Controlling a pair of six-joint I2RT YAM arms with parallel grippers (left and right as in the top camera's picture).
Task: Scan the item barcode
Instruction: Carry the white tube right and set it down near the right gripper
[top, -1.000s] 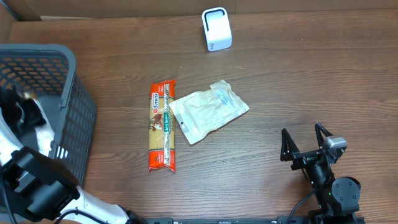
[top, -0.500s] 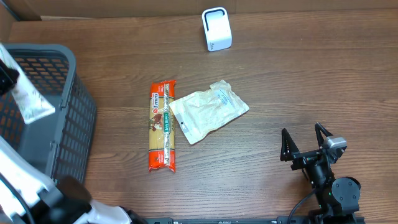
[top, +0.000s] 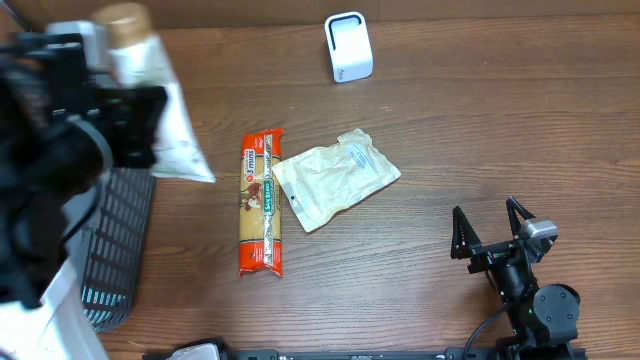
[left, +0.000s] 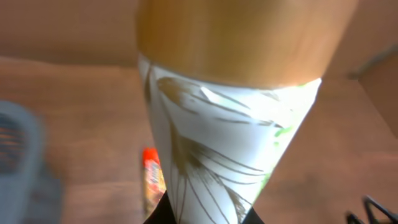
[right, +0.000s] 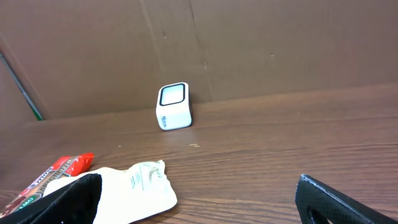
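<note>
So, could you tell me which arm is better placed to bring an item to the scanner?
Left. The left gripper is shut on a white pouch, held up near the basket. The right gripper stands open and empty, far from the scanner.

**Blur and cropping hide much of the left side**

From overhead, the left gripper (top: 135, 110) and its arm are a dark smear covering much of the grey mesh plastic basket (top: 120, 230). The white pouch with a tan top (left: 217, 155) fills the left wrist view, soft-focused, top cut off, print unreadable. In the right wrist view the right gripper (right: 198, 202) has its black fingers (right: 329, 199) cropped below, and the orange pasta packet (right: 59, 169) runs off the left edge.
</note>
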